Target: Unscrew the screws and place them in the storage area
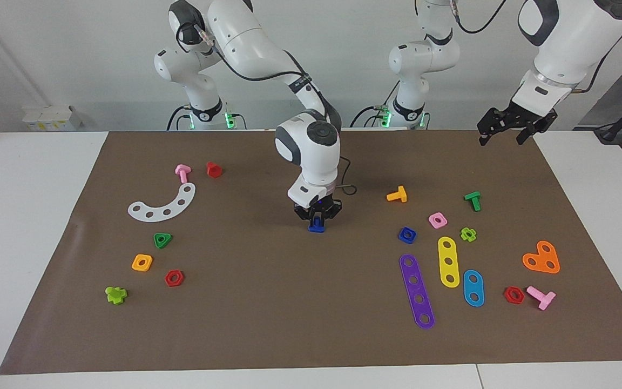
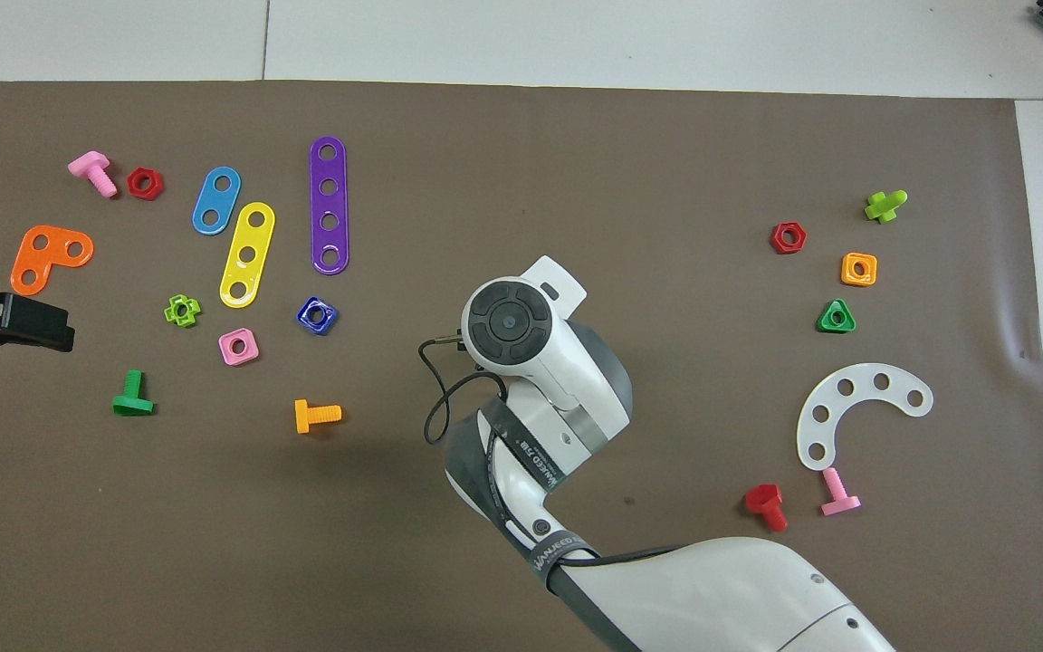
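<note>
Right jaws on blue bolt

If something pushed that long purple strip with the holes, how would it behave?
The purple strip lies flat on the brown mat, so it would likely slide or pivot, not roll. It looks thin, probably light. Being so flat, it may be awkward to pinch from above.

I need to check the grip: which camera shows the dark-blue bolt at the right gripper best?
The facing view. It shows the dark-blue bolt at the right gripper, low over the mat's middle. In the overhead view the right arm's wrist covers both.
</note>
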